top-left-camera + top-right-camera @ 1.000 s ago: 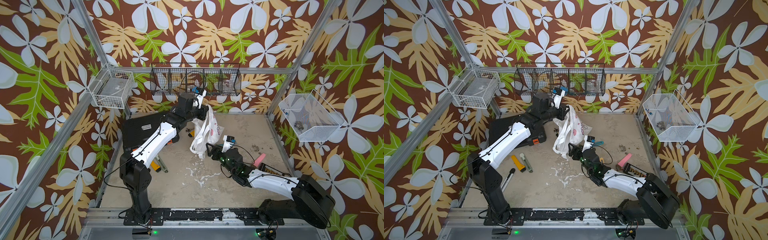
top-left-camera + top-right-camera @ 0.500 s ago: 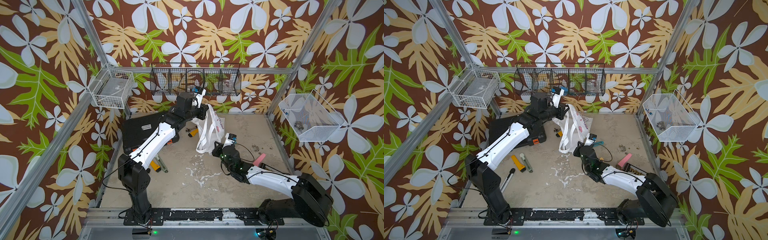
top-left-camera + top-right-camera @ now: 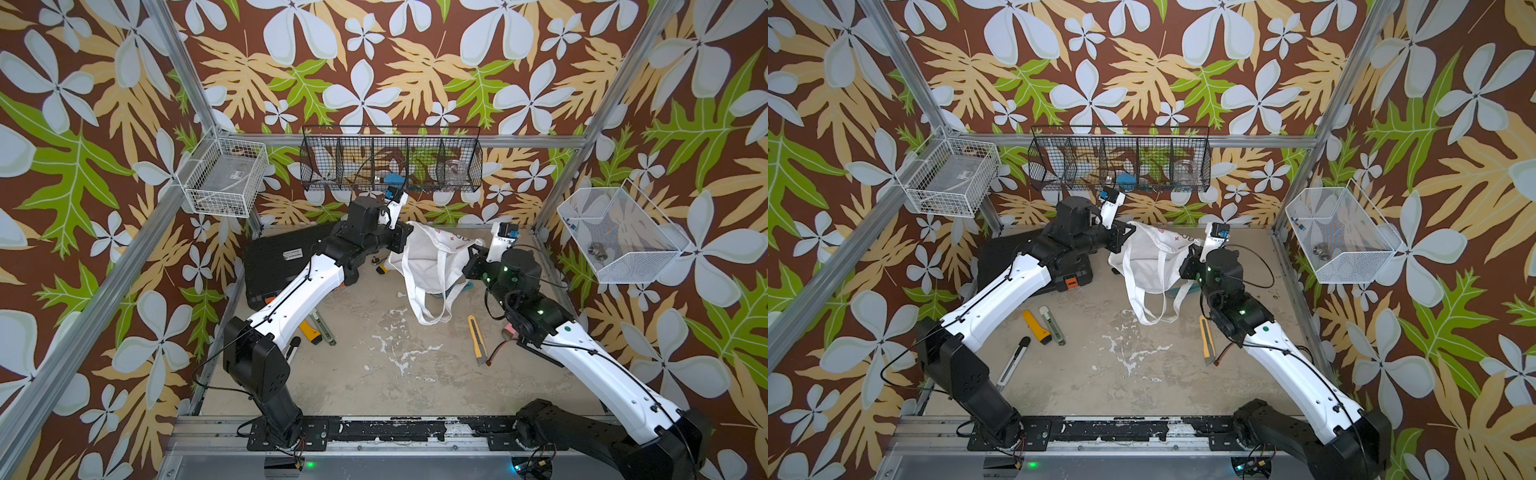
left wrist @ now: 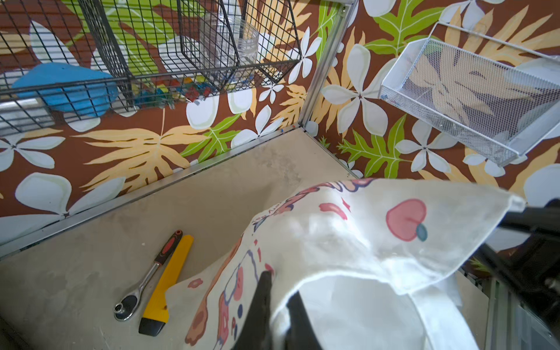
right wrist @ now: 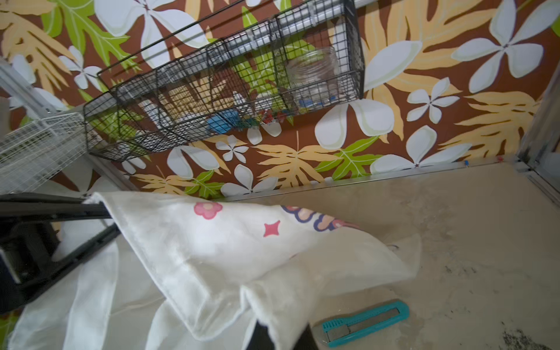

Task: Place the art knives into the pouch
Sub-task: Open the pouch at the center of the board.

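The pouch (image 3: 428, 266), a white printed cloth tote, hangs stretched between both grippers above the table's back, its straps drooping to the table. My left gripper (image 4: 280, 306) is shut on one side of its rim. My right gripper (image 5: 281, 336) is shut on the opposite side. In both top views the mouth sags open between them (image 3: 1150, 266). Several art knives lie loose, none held: a yellow one (image 3: 476, 336) beside the right arm, a teal one (image 5: 363, 321) just by the right fingers, a yellow one (image 4: 166, 281) partly under the pouch, and others (image 3: 1042, 326) near the left arm.
A black tool case (image 3: 282, 257) lies at the back left under the left arm. A ratchet wrench (image 4: 145, 278) lies beside the yellow knife. A black wire basket (image 3: 390, 162) and white baskets (image 3: 224, 178) (image 3: 615, 237) hang on the walls.
My right gripper has shut on the pouch's rim and pulled it right and toward the back. The pouch now spreads between both grippers, and a yellow knife shows beside the right arm.
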Tool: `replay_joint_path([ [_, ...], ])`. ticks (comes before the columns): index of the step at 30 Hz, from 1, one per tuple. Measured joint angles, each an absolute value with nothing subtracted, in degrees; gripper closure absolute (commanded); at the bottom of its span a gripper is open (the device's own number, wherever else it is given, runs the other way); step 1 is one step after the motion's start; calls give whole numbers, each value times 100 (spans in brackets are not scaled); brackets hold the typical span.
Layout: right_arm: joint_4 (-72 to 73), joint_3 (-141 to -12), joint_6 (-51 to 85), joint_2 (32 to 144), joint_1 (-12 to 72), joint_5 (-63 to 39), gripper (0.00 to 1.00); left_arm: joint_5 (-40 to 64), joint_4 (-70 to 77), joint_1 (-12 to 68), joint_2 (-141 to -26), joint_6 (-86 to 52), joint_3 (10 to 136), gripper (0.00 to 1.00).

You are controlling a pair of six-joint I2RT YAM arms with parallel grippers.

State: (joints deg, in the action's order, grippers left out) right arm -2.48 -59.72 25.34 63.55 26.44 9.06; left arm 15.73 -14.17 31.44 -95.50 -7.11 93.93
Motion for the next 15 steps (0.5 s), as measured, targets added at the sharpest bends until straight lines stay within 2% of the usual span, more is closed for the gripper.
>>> replay_joint_path([
  [6, -1127, -6842, 2209, 6206, 2062, -744, 100, 2086, -1208, 3146, -8790, -891, 8473, 100],
  [8, -1288, -6993, 2182, 6084, 1918, -1393, 100, 2351, -1079, 3170, -8479, -930, 8184, 79],
  [11, -1376, -7135, 2189, 5946, 1822, -2117, 100, 2727, -880, 3212, -8357, -974, 8121, 75],
  [13, -1376, -7181, 2191, 5931, 1831, -2558, 100, 2897, -862, 3223, -8425, -884, 8200, 59],
  [15, -1396, -7159, 2204, 5929, 1828, -2902, 100, 3033, -884, 3225, -8549, -856, 8331, 59],
])
